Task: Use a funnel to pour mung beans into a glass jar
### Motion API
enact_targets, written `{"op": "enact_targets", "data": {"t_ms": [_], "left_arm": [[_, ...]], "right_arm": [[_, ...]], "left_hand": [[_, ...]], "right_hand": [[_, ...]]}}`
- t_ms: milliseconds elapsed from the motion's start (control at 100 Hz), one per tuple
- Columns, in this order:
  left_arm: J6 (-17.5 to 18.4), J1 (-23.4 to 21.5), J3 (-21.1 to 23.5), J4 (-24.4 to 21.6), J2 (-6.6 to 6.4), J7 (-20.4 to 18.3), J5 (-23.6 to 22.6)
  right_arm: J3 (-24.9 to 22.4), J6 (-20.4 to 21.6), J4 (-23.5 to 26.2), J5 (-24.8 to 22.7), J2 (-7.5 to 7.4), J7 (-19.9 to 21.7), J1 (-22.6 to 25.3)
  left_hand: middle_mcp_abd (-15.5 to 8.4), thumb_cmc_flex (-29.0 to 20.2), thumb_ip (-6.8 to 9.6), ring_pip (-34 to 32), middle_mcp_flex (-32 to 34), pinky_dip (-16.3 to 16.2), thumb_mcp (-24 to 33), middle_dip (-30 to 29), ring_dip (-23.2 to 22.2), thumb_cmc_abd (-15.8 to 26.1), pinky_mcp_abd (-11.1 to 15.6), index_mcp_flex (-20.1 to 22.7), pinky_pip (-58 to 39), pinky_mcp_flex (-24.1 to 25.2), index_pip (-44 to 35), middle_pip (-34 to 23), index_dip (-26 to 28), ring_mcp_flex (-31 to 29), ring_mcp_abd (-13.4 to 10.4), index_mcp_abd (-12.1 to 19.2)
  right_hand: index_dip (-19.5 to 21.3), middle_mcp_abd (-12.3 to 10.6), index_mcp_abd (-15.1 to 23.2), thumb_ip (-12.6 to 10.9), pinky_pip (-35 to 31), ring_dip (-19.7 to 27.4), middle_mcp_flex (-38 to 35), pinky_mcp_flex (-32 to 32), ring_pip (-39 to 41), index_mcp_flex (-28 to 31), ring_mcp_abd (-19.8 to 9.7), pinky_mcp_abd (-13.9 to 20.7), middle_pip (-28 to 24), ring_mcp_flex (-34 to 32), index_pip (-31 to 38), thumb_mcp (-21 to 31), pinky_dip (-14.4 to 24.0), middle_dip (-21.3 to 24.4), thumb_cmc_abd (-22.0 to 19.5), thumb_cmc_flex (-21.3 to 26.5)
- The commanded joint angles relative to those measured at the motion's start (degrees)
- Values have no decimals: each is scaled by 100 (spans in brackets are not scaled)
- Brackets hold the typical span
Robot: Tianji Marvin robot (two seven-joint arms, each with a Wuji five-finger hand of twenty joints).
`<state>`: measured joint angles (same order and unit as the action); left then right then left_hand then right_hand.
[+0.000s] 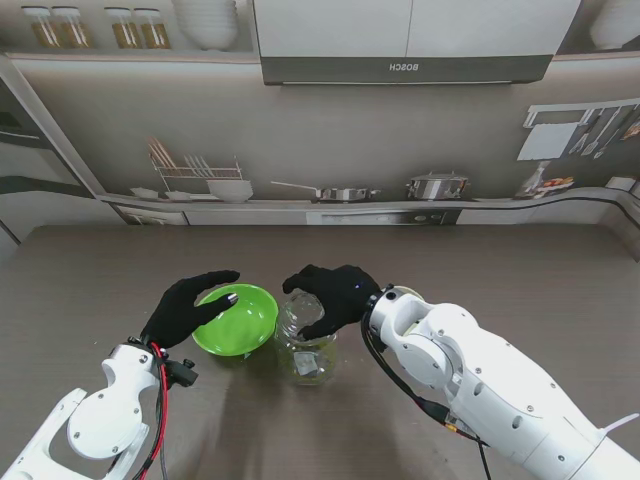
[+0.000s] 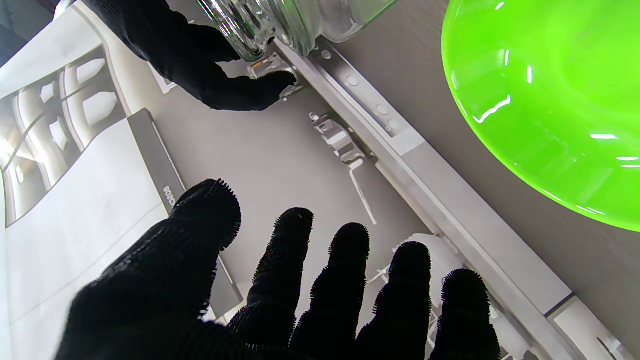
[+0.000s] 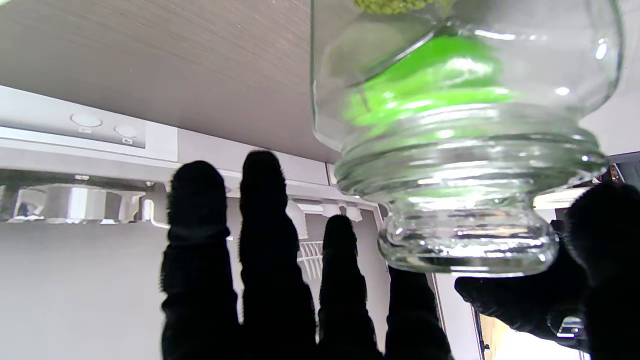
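A: Count them! One glass jar (image 1: pixel 305 345), one green bowl (image 1: pixel 236 319), both mid-table, nearer the back edge.
B: And mung beans (image 3: pixel 395 5)?
A: A small heap in the jar, cut off at the frame edge.
B: Hands?
A: Left hand (image 1: pixel 190 306) spread over the bowl's rim, grasping nothing. Right hand (image 1: pixel 335 293) is at the jar's mouth; fingers extended, so I cannot tell whether it grips.
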<state>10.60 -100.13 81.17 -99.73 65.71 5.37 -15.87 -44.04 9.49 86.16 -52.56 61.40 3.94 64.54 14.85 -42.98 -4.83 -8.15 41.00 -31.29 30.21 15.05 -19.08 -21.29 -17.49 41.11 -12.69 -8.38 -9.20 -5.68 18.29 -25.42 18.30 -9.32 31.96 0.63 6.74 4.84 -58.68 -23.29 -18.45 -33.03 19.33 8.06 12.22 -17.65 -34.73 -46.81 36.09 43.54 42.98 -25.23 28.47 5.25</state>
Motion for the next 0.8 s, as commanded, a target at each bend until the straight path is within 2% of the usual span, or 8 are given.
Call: {"op": "enact_targets", "data": {"t_ms": [0,380,470,600,720,790], "left_arm": [[-20,-19,5,-39,6,-120,26],[-26,-20,5,-36,7,-113,19],[-25,-19,3,-34,5,-117,15],[-21,-15,-4,-28,7,-104,5],[-16,-3,-18,-13,9,-89,-13],[-18,13,-36,4,8,-87,-22]], "right_arm": [[-12,14,-7,-3,21,-31,28],[-173,110,-29,68,36,-142,101],[-362,43,49,224,62,-193,251],[-665,4,146,577,114,-292,480],[-926,-60,221,852,175,-478,689],[-1078,-100,264,1136,224,-573,818]], "left_hand": [[-13,-113,149,112,-77,-23,-113,-29,46,224,16,54,160,123,0,77,19,-54,35,50],[-27,-121,151,128,-91,-24,-124,-31,49,236,5,51,168,145,1,82,18,-23,64,52],[-14,-124,152,131,-94,-25,-131,-31,50,234,-4,38,168,147,6,82,16,-17,58,46],[-23,-123,152,153,-101,-24,-136,-34,58,223,-4,31,174,161,10,85,14,26,46,51],[-24,-113,152,173,-129,-23,-142,-39,65,215,-28,14,183,182,17,95,11,74,39,56],[-33,-104,151,188,-142,-26,-145,-41,71,204,-27,-5,182,184,25,98,8,107,14,51]], "right_hand": [[-3,-73,133,-175,228,239,163,161,-246,-109,268,-429,129,281,-142,95,-107,85,68,-286],[-40,-77,142,-102,733,483,174,499,-560,-51,277,-639,251,656,-344,20,-348,141,-159,-639],[-23,-92,-24,-82,824,516,76,613,-595,66,141,-571,233,704,-336,-5,-398,136,-267,-732],[15,-128,38,-57,1004,558,-43,797,-651,276,56,-536,260,776,-267,-30,-489,149,-364,-779],[49,-195,95,-66,1000,543,-490,766,-592,596,5,-490,208,634,-106,-6,-504,142,-310,-610],[12,-205,44,-108,949,531,-683,702,-559,728,-35,-413,269,537,60,-111,-528,152,-305,-244]]}}
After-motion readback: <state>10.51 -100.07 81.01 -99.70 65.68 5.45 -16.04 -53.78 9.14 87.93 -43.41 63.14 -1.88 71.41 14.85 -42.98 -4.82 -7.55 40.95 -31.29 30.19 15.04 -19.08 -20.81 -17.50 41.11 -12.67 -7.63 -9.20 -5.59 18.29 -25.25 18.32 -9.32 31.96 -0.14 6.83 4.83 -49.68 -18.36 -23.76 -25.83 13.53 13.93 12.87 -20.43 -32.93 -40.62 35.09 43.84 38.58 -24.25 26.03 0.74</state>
